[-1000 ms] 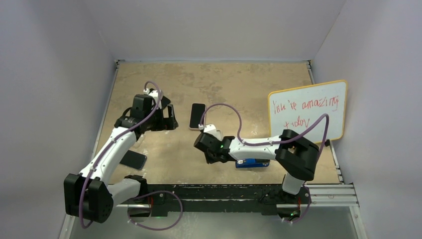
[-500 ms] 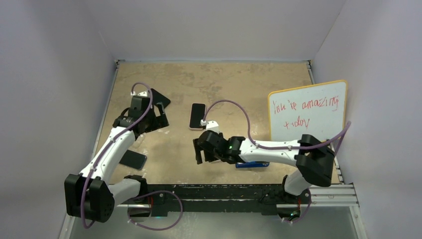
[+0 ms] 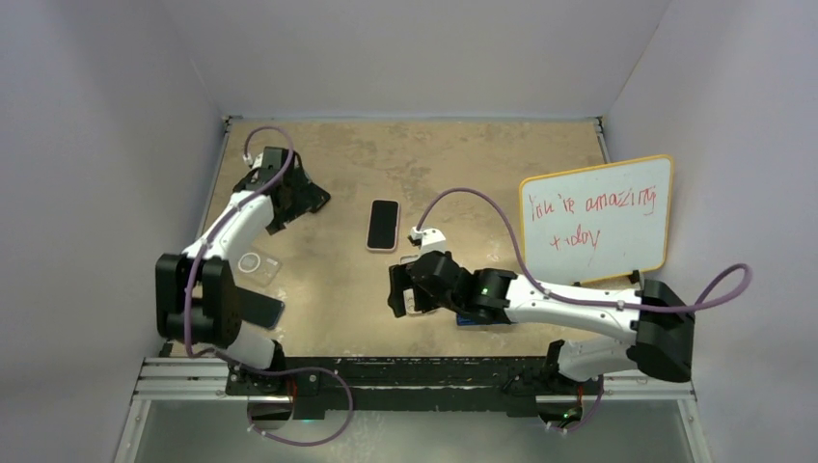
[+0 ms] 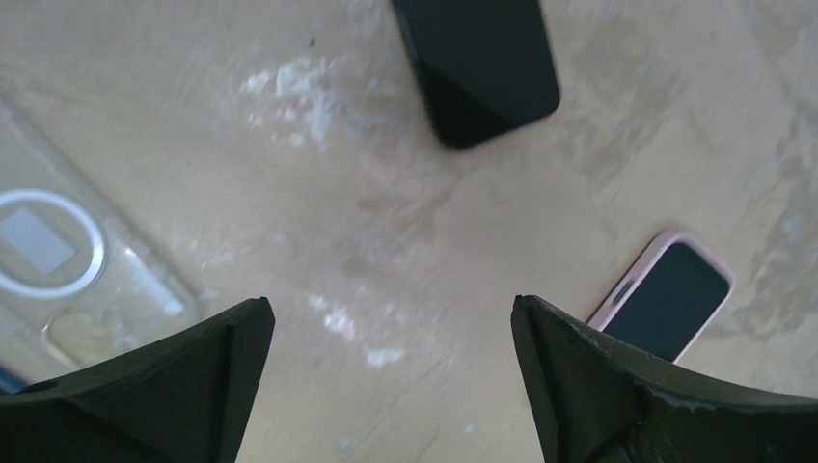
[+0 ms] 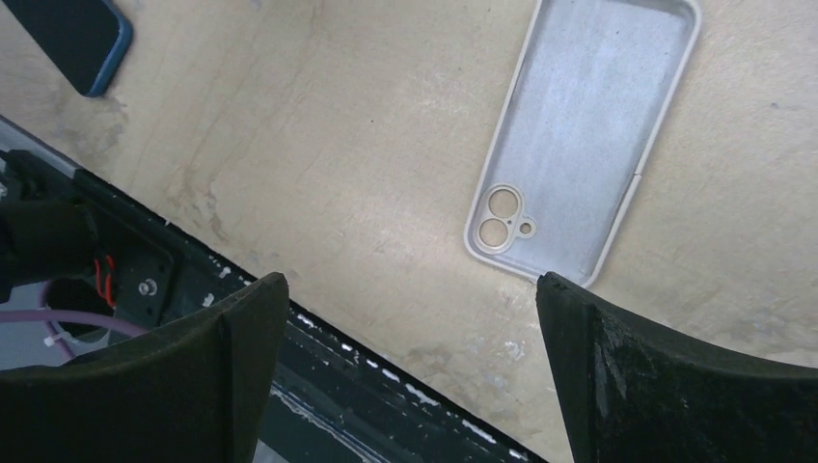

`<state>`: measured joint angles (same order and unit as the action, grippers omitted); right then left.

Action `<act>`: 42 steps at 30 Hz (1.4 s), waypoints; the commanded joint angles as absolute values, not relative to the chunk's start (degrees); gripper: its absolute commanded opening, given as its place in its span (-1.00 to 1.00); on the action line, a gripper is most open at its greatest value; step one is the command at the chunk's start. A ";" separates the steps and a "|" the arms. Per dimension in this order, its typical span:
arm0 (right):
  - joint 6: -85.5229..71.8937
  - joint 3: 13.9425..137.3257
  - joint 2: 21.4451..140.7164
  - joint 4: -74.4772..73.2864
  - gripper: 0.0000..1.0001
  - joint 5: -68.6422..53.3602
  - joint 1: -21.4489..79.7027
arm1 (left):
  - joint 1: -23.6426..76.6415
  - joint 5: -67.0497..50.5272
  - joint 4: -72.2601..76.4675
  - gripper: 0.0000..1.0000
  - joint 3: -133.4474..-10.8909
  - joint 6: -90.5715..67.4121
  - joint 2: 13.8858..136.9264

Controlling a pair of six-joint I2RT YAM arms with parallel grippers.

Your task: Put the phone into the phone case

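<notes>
An empty whitish phone case point(image 5: 584, 145) lies open side up on the tan table, camera holes toward the front edge. My right gripper point(image 5: 413, 280) hovers over it, open, with nothing between its fingers; from above the right gripper point(image 3: 403, 294) covers most of the case point(image 3: 417, 303). A phone in a pink case point(image 3: 383, 224) lies mid-table, also seen as the pink-cased phone point(image 4: 670, 299). My left gripper point(image 4: 391, 304) is open and empty at the back left point(image 3: 289, 201), beside a black phone-shaped slab point(image 4: 477, 63).
A clear case with a white ring point(image 4: 58, 251) lies left of centre point(image 3: 259, 265). A dark phone with a blue edge point(image 3: 260, 309) sits near the front left. A blue item point(image 3: 487, 318) lies under the right arm. A whiteboard point(image 3: 596, 217) leans at the right.
My right gripper has opened and risen; the whitish case lies free on the table. My left arm has swung toward the back left, uncovering the clear case.
</notes>
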<state>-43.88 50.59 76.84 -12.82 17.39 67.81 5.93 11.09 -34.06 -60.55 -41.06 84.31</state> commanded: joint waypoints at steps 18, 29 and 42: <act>-43.32 45.75 65.34 -13.82 0.98 20.79 68.01 | 5.37 23.29 -34.49 0.87 -90.00 -58.91 116.77; -41.90 47.00 67.69 -13.71 0.98 20.71 67.98 | 5.32 23.95 -36.78 0.91 -95.31 -58.65 123.32; -41.18 47.64 67.44 -14.02 0.98 21.18 67.99 | 4.38 23.72 -38.92 0.79 -95.90 -57.14 126.36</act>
<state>-42.22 45.04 67.99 -13.47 19.86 67.81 5.61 23.64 -38.26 -94.87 -57.80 124.49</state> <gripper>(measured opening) 0.987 0.905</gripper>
